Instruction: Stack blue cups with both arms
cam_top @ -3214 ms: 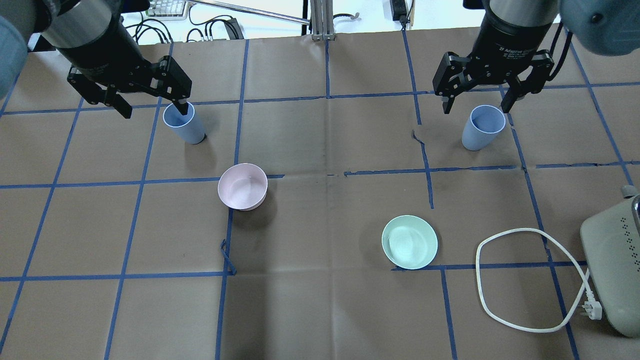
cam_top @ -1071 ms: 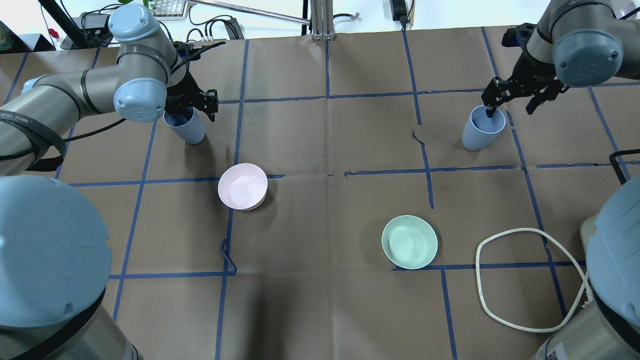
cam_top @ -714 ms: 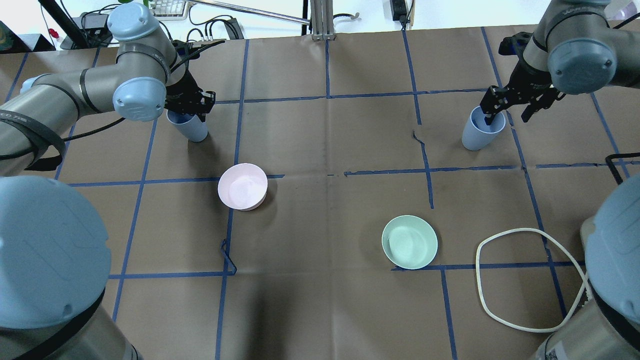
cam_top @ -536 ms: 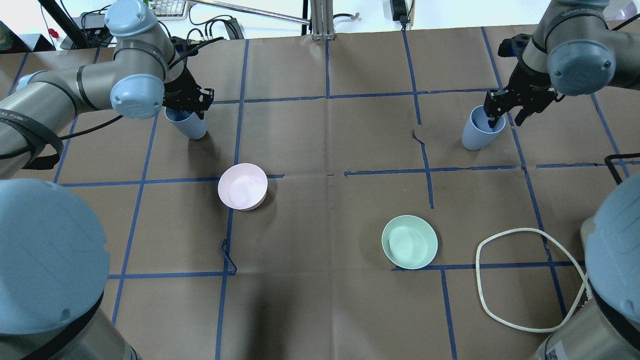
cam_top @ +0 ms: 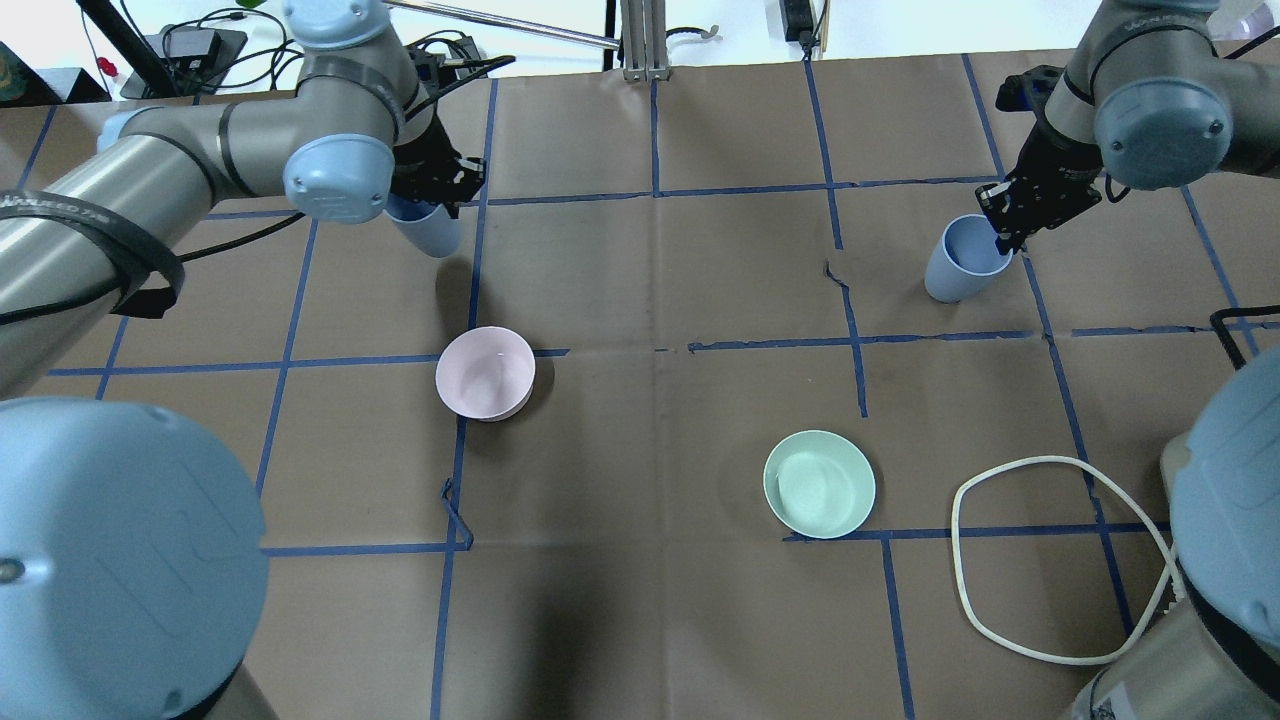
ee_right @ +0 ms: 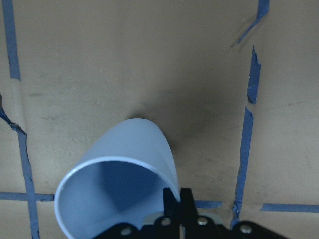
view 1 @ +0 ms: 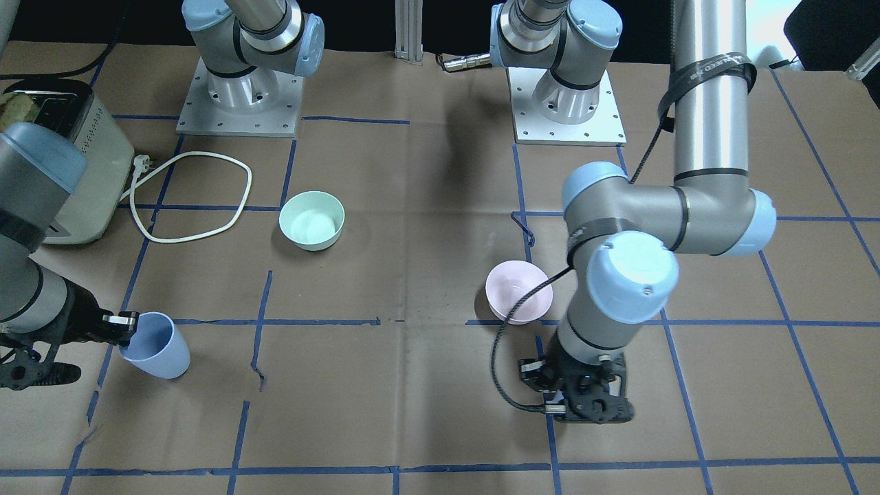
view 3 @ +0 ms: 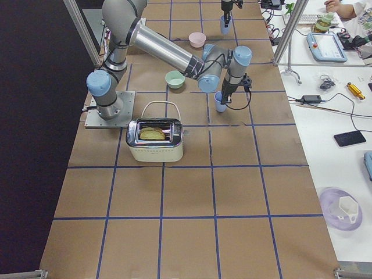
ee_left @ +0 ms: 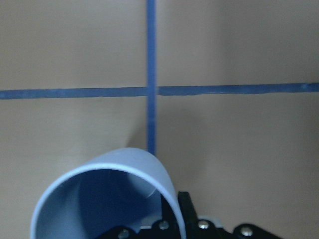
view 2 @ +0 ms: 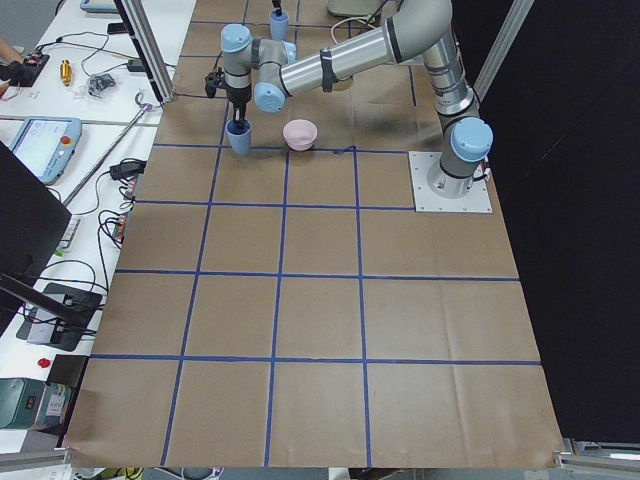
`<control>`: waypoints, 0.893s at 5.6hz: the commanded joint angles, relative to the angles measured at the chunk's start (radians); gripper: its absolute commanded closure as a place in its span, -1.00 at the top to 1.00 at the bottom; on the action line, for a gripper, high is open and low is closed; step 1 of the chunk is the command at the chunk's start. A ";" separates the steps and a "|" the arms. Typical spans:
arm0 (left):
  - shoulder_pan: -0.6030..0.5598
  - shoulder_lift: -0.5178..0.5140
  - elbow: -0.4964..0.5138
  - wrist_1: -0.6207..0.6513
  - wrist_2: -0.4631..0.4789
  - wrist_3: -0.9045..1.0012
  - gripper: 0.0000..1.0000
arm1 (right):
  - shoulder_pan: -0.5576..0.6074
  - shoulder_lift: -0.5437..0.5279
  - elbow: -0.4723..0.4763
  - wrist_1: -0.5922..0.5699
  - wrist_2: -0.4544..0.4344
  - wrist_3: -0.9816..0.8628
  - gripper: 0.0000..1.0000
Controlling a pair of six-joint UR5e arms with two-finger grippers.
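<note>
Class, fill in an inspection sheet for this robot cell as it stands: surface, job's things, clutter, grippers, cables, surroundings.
Surface: table covered in brown paper, blue tape grid torn in places.
Job's things: left blue cup seemingly lifted, its shadow apart; right blue cup upright; not stacked.
Clutter: pink bowl, mint-green bowl, toaster holding bread.
Grippers: left gripper shut on the left blue cup's rim; right gripper shut on the right blue cup's rim.
Cables: white cord looped beside the toaster; black cable hanging by the left gripper.
Surroundings: side desk with devices.

From the front, the left arm [view 1: 622, 295] hides the left cup [cam_top: 435, 235]; the right cup [ee_right: 134, 144] runs off its wrist view's bottom edge.
</note>
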 commanded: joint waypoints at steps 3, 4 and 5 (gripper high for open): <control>-0.292 -0.149 0.188 0.016 0.006 -0.255 -0.98 | 0.014 -0.115 -0.304 0.448 -0.001 0.068 -0.84; -0.292 -0.148 0.176 0.005 0.005 -0.238 -0.79 | 0.014 -0.156 -0.314 0.507 0.000 0.068 -0.83; -0.294 -0.148 0.158 0.005 0.005 -0.235 0.92 | 0.014 -0.152 -0.313 0.510 0.001 0.070 -0.82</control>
